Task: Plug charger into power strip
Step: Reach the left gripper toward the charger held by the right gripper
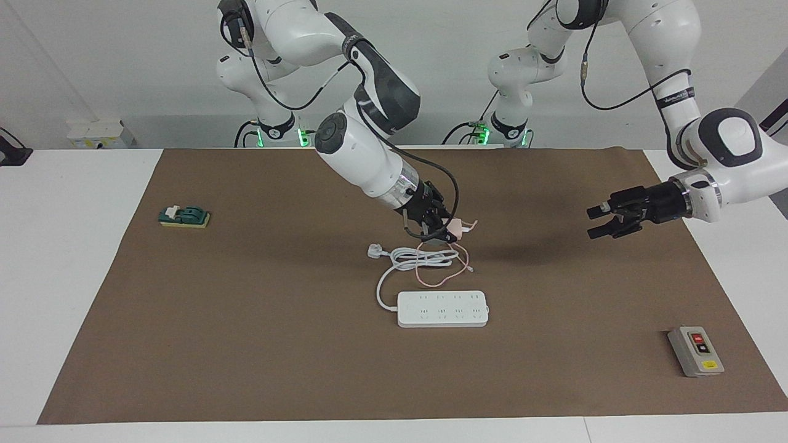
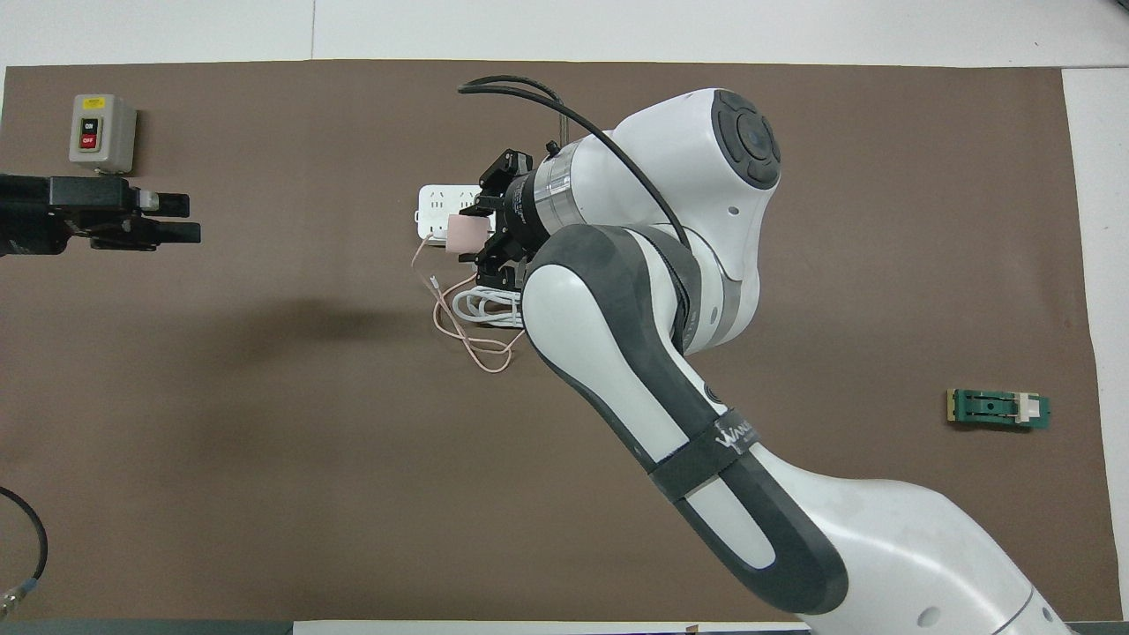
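A mat (image 1: 246,344) covers most of the worktop (image 1: 68,258). The strip (image 1: 442,309) lies mid-mat, its coiled cord (image 1: 414,258) and plug (image 1: 375,250) just nearer the robots. The right gripper (image 1: 448,231) hangs over that coil with the charger (image 1: 456,229) clamped in it, the cable (image 1: 438,278) trailing down onto the coil. The left gripper (image 1: 594,222) hovers over bare mat toward the left arm's end. A button box (image 1: 695,351) sits at that end, farther from the robots than the strip; a small switch (image 1: 184,216) sits at the right arm's end, nearer them.
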`<state>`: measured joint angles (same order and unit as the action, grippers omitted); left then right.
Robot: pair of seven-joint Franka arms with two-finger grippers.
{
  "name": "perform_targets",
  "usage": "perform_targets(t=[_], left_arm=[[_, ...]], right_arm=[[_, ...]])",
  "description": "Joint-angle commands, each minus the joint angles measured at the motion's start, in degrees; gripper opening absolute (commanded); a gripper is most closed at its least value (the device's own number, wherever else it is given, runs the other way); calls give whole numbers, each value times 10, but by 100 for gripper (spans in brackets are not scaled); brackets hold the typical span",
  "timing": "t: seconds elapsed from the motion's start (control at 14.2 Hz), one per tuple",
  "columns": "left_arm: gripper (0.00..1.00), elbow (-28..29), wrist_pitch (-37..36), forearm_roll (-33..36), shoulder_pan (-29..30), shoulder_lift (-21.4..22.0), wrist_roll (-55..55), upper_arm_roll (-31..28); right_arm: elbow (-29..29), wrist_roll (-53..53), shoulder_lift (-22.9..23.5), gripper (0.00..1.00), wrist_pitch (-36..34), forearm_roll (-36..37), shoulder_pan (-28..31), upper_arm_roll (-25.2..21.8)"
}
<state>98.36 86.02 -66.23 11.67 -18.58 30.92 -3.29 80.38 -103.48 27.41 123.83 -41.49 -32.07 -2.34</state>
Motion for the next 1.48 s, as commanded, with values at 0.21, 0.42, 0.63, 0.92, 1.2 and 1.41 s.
perform_targets(t=[0.21, 0.42, 0.63, 0.92, 1.2, 1.41], left_arm=[[100, 105, -21, -147, -36, -2, 52, 17], [100, 111, 8, -179, -78, 2, 48, 19], [100, 116, 17, -202, -98, 2, 7, 20], [100, 118, 46, -207, -139, 2, -8, 19], [100, 119, 88, -235, -172, -1, -5, 20], [100, 119, 90, -247, -178, -1, -1, 21]], right_arm=[[4, 1, -3, 0, -10, -10, -1, -1], [4, 2, -3, 0, -10, -10, -9, 0], [4, 2, -3, 0, -10, -10, -9, 0], [3, 6, -3, 0, -10, -10, -9, 0], [3, 6, -3, 0, -10, -11, -9, 0], [3, 6, -3, 0, -10, -11, -9, 0]])
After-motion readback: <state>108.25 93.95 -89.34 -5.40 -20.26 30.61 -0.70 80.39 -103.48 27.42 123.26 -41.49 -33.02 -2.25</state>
